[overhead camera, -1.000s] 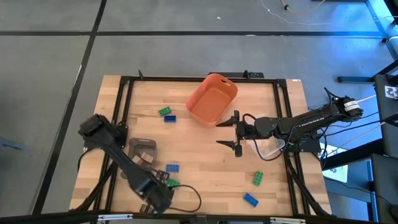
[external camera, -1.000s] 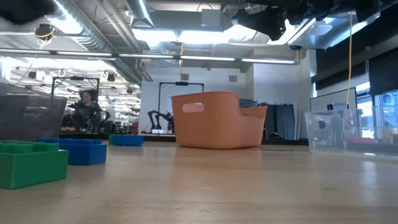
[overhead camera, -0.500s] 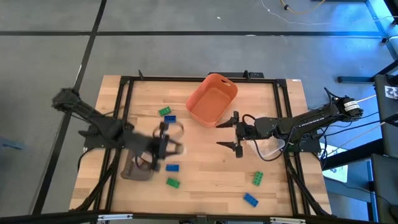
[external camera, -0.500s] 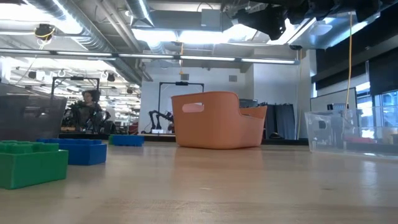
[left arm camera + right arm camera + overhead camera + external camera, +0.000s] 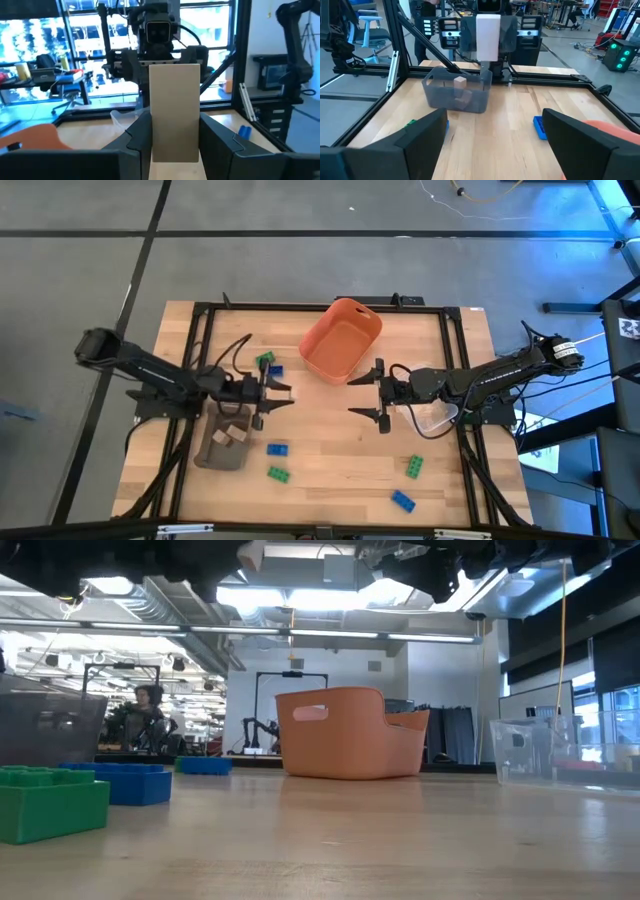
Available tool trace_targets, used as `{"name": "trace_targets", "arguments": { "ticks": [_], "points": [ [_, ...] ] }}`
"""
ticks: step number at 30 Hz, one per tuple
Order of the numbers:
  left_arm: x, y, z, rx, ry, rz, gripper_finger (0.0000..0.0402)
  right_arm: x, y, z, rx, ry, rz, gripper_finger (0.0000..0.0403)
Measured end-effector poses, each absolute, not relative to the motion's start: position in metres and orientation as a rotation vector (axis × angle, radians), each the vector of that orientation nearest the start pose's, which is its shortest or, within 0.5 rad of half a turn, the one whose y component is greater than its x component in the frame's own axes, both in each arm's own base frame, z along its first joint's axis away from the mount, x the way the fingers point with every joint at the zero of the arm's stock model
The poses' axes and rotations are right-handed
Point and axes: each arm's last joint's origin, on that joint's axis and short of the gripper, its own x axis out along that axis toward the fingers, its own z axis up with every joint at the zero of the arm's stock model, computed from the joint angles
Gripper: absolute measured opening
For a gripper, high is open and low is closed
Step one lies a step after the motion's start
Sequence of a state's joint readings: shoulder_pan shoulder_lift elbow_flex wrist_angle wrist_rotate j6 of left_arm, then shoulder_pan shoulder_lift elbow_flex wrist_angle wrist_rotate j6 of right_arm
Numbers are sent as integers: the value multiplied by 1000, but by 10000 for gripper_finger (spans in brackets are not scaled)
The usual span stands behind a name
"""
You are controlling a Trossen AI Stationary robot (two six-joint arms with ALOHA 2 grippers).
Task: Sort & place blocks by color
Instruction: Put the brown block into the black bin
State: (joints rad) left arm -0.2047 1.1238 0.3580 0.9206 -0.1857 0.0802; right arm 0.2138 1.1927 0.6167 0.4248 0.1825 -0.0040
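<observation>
My left gripper (image 5: 272, 398) hovers right of the grey-brown tray (image 5: 222, 445), pointing toward the table's right, shut on a pale tan block (image 5: 175, 100). From the right wrist view that block (image 5: 487, 35) shows above the tray (image 5: 457, 95), which holds tan blocks (image 5: 460, 82). My right gripper (image 5: 380, 393) is open near the table's middle, facing the left one, touching nothing. Loose on the wood lie a green block (image 5: 265, 359), a blue block (image 5: 274, 370), a blue block (image 5: 277, 449), a green block (image 5: 278, 473), a green block (image 5: 414, 467) and a blue block (image 5: 402, 500). My left gripper pinches the tan block between its two fingers (image 5: 140, 135), one on each long side face (image 5: 156, 135). The fingers lie level, pointing toward the table's right. The block sticks out past the fingertips and is lifted clear of the table.
The orange bin (image 5: 342, 338) stands at the far middle. A clear bin (image 5: 435, 418) sits under my right arm. Black frame rails run along the table's left, right and far sides. Bare wood lies between the two grippers. In the low view a person (image 5: 140, 720) sits far behind.
My left arm has swung from the table's near edge toward the far side, passing over the grey-brown tray, and now reaches level toward the table's right. My right arm has kept still.
</observation>
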Motion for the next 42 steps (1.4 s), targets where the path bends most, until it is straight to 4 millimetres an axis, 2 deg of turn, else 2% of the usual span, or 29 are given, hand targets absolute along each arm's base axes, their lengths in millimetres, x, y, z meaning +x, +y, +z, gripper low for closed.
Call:
{"name": "trace_targets", "arguments": {
  "ticks": [10, 29, 36, 42],
  "points": [
    [214, -48, 229, 26, -136, 26, 113, 251, 49, 251, -34, 147, 31, 328],
    [214, -48, 228, 48, -129, 28, 113, 251, 48, 251, 9, 149, -5, 328],
    [214, -52, 228, 91, -134, -90, 113, 251, 48, 250, 22, 160, -8, 328],
    [214, -50, 228, 102, -130, -42, 113, 251, 48, 247, 33, 189, -10, 328]
  ]
}}
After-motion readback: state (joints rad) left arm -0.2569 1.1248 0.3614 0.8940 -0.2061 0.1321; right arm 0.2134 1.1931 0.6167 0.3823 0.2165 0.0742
